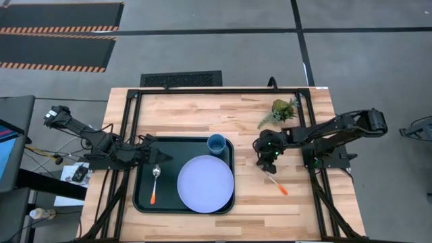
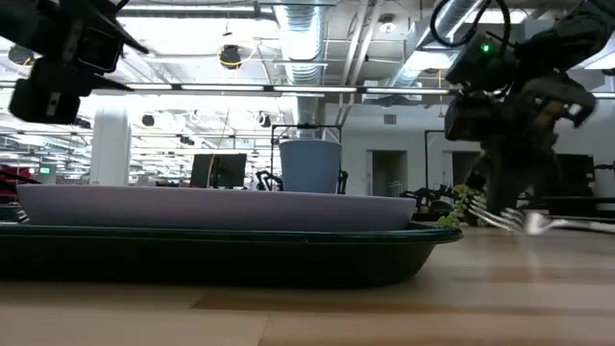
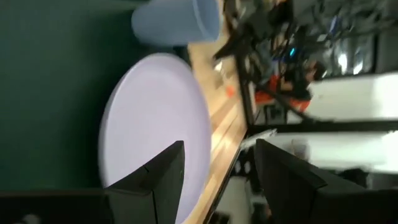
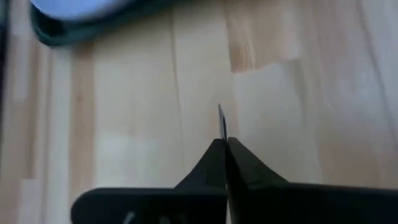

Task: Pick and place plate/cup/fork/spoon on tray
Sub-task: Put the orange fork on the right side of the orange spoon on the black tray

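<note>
The dark tray [image 1: 145, 196] lies on the table's left half. On it are the lavender plate [image 1: 206, 183], the blue cup [image 1: 217, 143] at its far right corner, and the orange-handled spoon [image 1: 154, 182] on its left part. The fork [image 1: 277, 184] is on the wood to the right of the tray, its orange handle [image 1: 281, 189] toward the near right. My right gripper [image 1: 265, 163] is shut over its metal end. My left gripper [image 1: 160, 156] is open and empty above the tray's left part, pointing at the plate [image 3: 149, 124]. My right gripper pinches the fork's metal part near the tines [image 2: 492, 217] between its two shut fingers, coming from above. A thin metal edge [image 4: 221, 121] sticks out past the fingertips. The fork lies about level; whether its handle end [image 2: 577, 225] rests on the table I cannot tell.
A small green plant [image 1: 278, 111] stands at the table's far right. Black frame rails [image 1: 129, 128] run along the table's left, far and right sides. Bare wood [image 1: 270, 209] lies between the tray and the right rail.
</note>
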Controlling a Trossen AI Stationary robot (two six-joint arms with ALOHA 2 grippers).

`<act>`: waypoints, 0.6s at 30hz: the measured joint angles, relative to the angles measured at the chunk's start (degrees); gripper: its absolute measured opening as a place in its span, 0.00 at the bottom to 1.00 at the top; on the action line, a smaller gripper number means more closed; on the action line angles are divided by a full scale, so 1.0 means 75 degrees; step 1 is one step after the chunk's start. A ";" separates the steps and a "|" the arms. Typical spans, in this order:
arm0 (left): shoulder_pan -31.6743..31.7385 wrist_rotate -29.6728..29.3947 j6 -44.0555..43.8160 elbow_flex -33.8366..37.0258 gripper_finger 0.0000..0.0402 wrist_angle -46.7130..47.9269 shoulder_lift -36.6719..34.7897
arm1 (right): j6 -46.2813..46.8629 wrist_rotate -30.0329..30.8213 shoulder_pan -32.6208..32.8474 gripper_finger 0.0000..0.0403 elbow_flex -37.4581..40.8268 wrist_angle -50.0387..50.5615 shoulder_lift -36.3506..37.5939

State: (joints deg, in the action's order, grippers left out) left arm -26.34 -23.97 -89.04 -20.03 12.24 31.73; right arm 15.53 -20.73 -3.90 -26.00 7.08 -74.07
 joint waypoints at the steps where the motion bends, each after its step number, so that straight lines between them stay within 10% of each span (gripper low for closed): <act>1: 0.0048 -0.0135 -0.0025 0.0000 0.45 -0.0109 0.0000 | 0.0146 0.0025 -0.0019 0.01 -0.0044 0.0028 0.0083; 8: 0.0834 -0.0767 0.0779 0.0003 0.45 -0.1910 0.0099 | 0.1096 0.0409 -0.0061 0.01 -0.0965 0.0044 0.0835; 18: 0.2489 0.0246 0.3184 -0.1558 0.45 -0.2564 0.1718 | 0.1259 0.0997 -0.0007 0.00 -0.3572 0.0500 0.0316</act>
State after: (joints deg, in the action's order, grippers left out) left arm -7.67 -22.13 -65.16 -31.72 -6.99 44.61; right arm 24.98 -13.25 -3.95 -52.80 10.82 -71.70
